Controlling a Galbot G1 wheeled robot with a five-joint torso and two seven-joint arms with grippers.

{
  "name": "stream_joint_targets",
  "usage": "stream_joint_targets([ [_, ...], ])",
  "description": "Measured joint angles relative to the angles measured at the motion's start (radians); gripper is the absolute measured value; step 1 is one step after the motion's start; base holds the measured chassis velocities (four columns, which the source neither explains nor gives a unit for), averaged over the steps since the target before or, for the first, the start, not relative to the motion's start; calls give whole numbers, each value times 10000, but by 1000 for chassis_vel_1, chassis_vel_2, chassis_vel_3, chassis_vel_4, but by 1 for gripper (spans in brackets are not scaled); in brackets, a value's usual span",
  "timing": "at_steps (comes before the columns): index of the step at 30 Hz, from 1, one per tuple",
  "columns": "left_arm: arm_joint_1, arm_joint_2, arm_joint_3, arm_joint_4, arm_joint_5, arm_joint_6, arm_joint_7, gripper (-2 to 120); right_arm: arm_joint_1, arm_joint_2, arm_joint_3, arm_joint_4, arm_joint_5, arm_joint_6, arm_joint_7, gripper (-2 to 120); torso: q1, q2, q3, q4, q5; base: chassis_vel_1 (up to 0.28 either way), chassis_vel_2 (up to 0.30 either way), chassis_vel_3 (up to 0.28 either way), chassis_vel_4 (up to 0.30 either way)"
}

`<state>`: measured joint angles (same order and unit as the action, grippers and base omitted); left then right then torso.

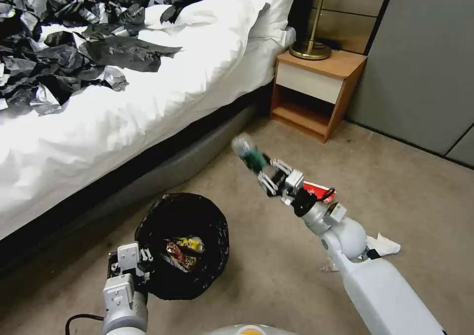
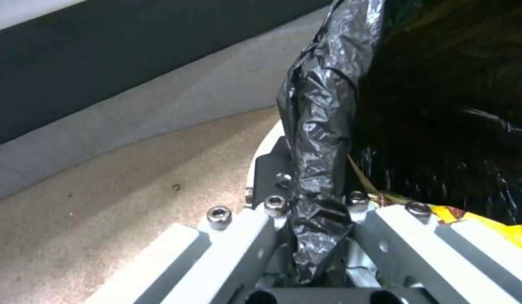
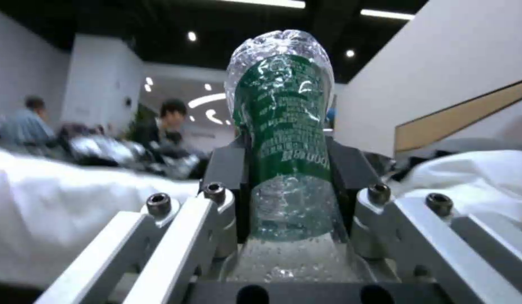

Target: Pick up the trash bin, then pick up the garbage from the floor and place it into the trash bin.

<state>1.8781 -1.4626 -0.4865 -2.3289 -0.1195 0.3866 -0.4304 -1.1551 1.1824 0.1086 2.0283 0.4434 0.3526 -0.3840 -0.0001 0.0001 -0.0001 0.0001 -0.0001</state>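
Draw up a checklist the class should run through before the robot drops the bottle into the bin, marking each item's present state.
1. Right end effector clamped on the clear bottle with the green label: ok.
2. Left end effector pinching the rim of the trash bin: ok.
3. Bin mouth open, with snack wrappers low inside: ok.
4. Bottle above the bin mouth: not ok, it is off to the right.
5. Floor litter all collected: not ok, crumpled tissue is on the carpet.

black-lined trash bin held above carpet holding wrappers, clear green-labelled bottle aloft, tissue on floor
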Motion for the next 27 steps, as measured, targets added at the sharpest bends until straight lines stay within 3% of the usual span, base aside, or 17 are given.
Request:
stream_joint_targets([
  [6, 33, -9, 37, -49, 32, 0, 0, 1, -341, -165, -1518, 213, -195, -172, 644, 22, 0, 0, 0, -2, 1, 0, 0, 0, 0],
  [14, 108, -109, 100, -152, 175, -30, 67, 1, 222, 236, -2955, -1911, -924, 108, 617, 22, 0, -1, 1, 0, 0, 0, 0, 0, 0],
  [27, 66, -253, 203, -154, 181, -53, 82, 1, 451, 791, -3230, -3930, -1448, 419, 389, 22, 0, 0, 1, 0, 1, 0, 0, 0, 0],
])
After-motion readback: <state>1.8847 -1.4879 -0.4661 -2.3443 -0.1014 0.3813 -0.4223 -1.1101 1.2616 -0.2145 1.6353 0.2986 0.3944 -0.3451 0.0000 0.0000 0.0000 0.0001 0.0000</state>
